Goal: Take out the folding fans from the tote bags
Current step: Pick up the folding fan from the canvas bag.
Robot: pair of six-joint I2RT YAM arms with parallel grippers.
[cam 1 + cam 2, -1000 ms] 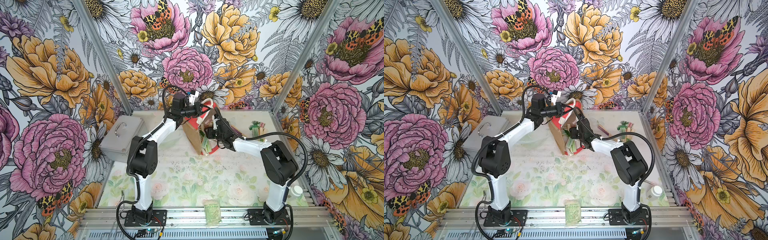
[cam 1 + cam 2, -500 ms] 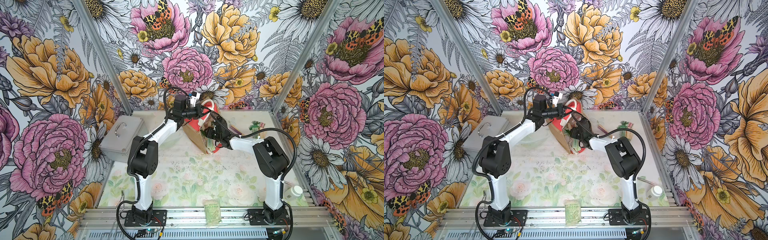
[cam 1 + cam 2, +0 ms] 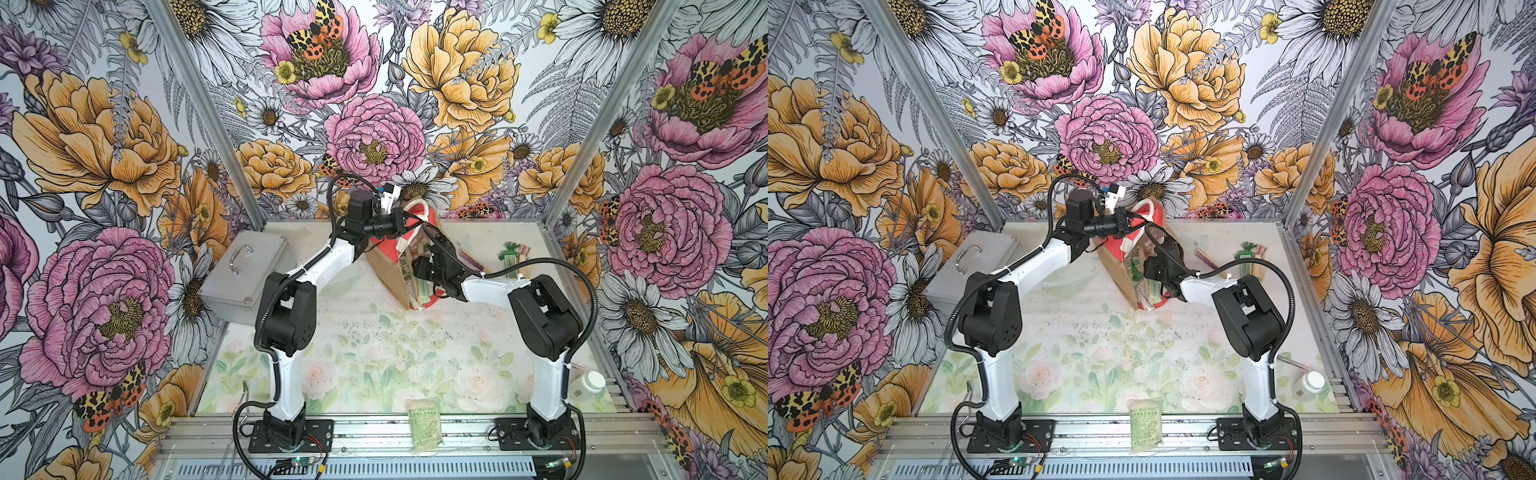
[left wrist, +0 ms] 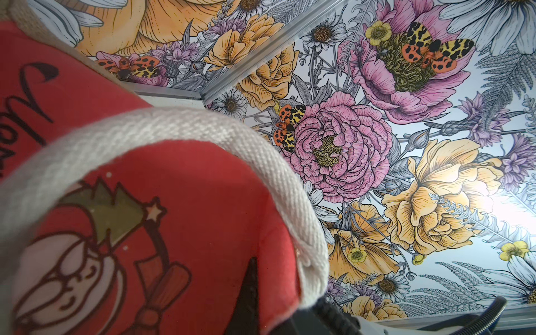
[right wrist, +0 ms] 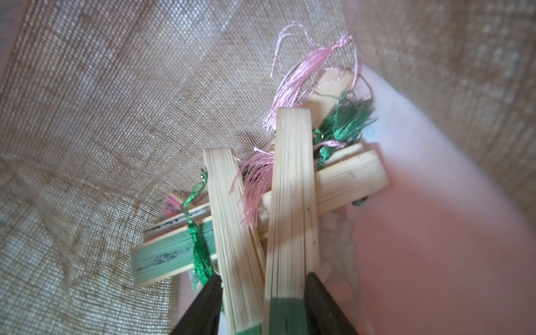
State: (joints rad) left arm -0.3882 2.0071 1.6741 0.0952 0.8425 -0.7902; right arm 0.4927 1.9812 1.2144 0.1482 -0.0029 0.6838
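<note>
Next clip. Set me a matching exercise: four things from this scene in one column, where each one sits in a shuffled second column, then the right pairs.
Things
1. grey metal case
2. green packet
3. tote bag
4. two folding fans

Places
A. between the fingers of the right gripper, inside the bag
B. tilted at the back middle, its top held by the left gripper
C. left side of the table, beside the left arm
D. on the front rail, between the two arm bases

Pairs: 1-C, 2-D, 3-B, 4-A
</note>
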